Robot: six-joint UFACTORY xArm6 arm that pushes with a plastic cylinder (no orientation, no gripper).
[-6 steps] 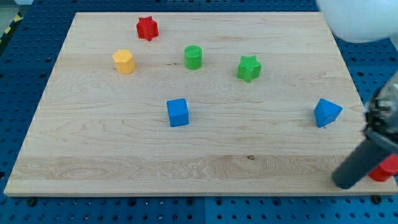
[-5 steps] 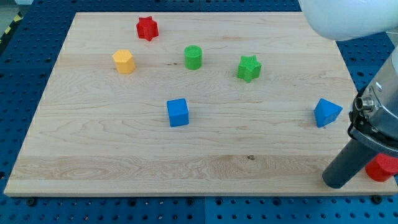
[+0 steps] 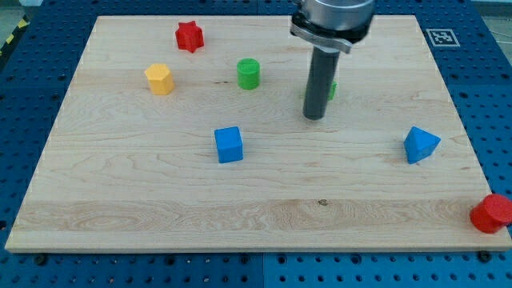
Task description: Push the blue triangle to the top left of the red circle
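The blue triangle (image 3: 420, 145) lies on the wooden board (image 3: 144, 200) near its right edge. The red circle (image 3: 491, 214) sits at the board's bottom right corner, partly off the edge, below and right of the triangle. My tip (image 3: 314, 116) rests near the board's upper middle, well to the left of the blue triangle and a little above it. The rod stands in front of the green star (image 3: 331, 90) and hides most of it.
A red star (image 3: 190, 36) lies at the top left, a yellow hexagon-like block (image 3: 159, 79) below it, a green cylinder (image 3: 249, 74) left of the rod, and a blue cube (image 3: 229, 145) at the centre left.
The rod has swung from the bottom right corner, beside the red circle, up and left to the green star. The red circle now shows whole. No block has moved.
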